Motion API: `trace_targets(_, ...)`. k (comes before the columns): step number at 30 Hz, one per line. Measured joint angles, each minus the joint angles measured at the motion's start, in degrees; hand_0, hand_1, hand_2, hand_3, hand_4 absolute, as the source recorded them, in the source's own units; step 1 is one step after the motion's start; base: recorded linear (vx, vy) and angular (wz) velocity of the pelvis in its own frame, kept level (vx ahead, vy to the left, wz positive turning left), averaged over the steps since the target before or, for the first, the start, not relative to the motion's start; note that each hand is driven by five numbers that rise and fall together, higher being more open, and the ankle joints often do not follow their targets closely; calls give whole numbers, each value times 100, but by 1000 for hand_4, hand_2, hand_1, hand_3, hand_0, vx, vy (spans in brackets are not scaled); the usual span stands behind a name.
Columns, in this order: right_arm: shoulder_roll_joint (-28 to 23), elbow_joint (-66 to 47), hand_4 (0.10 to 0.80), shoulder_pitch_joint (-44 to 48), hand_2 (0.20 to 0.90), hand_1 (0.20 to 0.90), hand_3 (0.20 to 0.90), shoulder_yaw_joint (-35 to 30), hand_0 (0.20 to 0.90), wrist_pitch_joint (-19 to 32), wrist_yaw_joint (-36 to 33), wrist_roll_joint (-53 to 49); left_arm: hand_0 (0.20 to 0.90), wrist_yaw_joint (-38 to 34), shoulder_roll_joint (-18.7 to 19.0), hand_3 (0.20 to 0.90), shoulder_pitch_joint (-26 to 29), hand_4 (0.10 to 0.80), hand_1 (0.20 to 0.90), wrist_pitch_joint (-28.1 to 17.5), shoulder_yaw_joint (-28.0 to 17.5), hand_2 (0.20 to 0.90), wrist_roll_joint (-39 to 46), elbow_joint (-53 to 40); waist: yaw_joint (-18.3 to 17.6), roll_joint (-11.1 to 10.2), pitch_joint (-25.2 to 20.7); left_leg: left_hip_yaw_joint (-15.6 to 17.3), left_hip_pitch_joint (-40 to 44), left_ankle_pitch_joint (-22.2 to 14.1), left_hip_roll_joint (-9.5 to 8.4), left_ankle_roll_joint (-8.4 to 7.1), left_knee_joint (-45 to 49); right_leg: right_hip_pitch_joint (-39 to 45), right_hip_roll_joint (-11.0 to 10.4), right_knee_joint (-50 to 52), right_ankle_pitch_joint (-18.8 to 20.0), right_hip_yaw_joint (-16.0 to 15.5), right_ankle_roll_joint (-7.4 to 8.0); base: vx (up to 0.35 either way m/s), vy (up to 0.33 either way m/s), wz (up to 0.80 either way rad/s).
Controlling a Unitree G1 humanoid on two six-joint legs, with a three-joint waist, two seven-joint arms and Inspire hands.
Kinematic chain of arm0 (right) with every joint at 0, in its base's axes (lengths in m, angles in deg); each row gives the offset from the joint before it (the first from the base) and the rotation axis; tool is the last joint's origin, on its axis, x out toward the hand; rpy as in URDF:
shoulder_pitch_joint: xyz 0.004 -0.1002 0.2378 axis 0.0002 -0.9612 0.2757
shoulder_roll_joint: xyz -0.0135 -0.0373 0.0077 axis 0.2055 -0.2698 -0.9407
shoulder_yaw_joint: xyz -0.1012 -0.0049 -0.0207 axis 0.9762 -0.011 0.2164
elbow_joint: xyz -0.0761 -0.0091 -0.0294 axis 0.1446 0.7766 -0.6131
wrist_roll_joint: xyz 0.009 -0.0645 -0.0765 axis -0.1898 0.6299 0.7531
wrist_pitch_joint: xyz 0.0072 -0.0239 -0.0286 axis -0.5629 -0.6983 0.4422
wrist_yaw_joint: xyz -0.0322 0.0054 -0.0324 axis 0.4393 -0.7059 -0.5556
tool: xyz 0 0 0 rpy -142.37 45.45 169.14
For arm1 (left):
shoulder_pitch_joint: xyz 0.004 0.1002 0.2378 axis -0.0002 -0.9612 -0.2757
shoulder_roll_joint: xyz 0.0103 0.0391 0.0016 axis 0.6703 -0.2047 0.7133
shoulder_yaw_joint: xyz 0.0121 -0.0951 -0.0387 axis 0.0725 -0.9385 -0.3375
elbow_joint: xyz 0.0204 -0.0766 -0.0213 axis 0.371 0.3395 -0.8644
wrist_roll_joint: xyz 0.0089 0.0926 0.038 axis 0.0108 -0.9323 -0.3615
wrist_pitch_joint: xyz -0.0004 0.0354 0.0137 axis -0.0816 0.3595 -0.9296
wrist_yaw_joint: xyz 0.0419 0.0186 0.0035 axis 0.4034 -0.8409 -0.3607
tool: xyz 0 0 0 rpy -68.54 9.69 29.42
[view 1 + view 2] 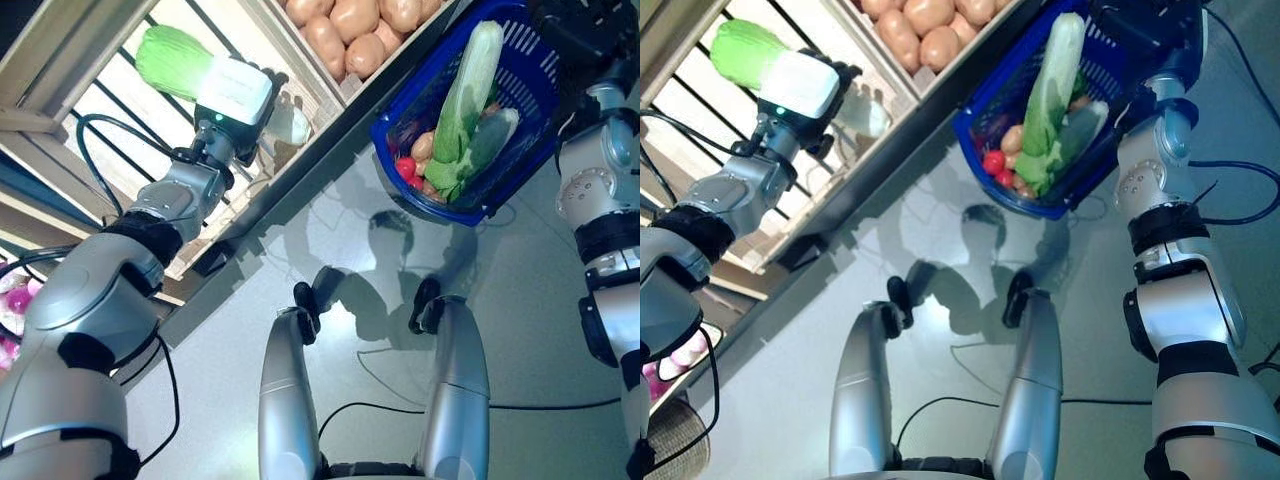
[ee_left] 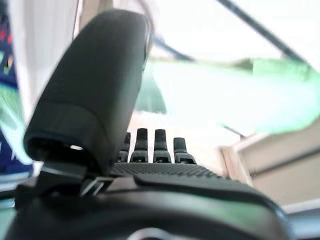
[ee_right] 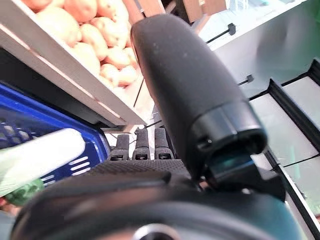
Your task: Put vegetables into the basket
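The shelf [image 1: 90,120] carries a pale green cabbage [image 1: 172,60] lying just beyond the left hand [image 1: 262,125], its long axis running crosswise to the hand toward the shelf's back. That hand is nearer and hangs released, fingers straight, touching nothing. The blue basket [image 1: 520,110], already holding greens, sits beside the right hand [image 3: 150,150]. Those fingers do not clasp its handle; they are spread open.

wooden crate [image 1: 322,92], slatted shelf [image 1: 120,90], grey floor [image 1: 530,330]
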Motion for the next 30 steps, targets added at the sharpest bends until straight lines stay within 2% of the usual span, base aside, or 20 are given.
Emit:
trace_targets(5, 33, -8, 800, -67, 900, 900, 900, 0, 900, 0, -1, -116, 900, 170, 1, 900, 17, 800, 900, 113, -19, 900, 7, 20, -1, -2, -1, -6, -124, -124, 48, 53, 169, -62, -3, 60, -13, -3, 1, 2, 5, -4)
trace_targets(9, 35, -22, 800, -75, 900, 900, 900, -5, 900, 0, -2, -253, 900, 6, -2, 900, 25, 800, 900, 142, -24, 900, -85, 9, -3, -9, -3, -25, -279, -126, 51, 61, 248, -183, -11, 83, 3, -2, 16, -19, 6, 1)
trace_targets(16, 107, -97, 800, -85, 900, 900, 900, -7, 900, 1, -1, -259, 900, -43, -93, 900, 383, 800, 900, 342, 12, 900, -359, 283, -34, -74, 2, -24, -791, -161, 75, 110, 474, -664, -9, 170, 38, 23, 28, -33, 37, -1)
trace_targets(20, 127, -200, 800, -110, 900, 900, 900, -14, 900, 4, -1, -258, 900, -152, -148, 900, 546, 800, 900, 565, 1, 900, -366, 462, -66, -113, 6, -16, -1098, -366, 150, 145, 874, -937, -31, 374, 22, 25, 12, -40, 16, -14)
trace_targets(23, 132, -417, 800, -116, 900, 900, 900, -12, 900, 4, -2, -254, 900, -167, -162, 900, 723, 800, 900, 606, -6, 900, -370, 486, -100, -115, 6, -30, -1317, -460, 154, 220, 1098, -1128, -80, 532, 9, 64, 5, -26, 2, -7)
trace_targets(30, 141, -602, 800, -115, 900, 900, 900, -12, 900, 11, -5, -255, 900, -426, -165, 900, 838, 800, 900, 618, -73, 900, -373, 492, -123, -163, -2, -67, -1599, -451, 139, 241, 1229, -1400, -57, 570, 58, 143, 64, -27, -11, 0)
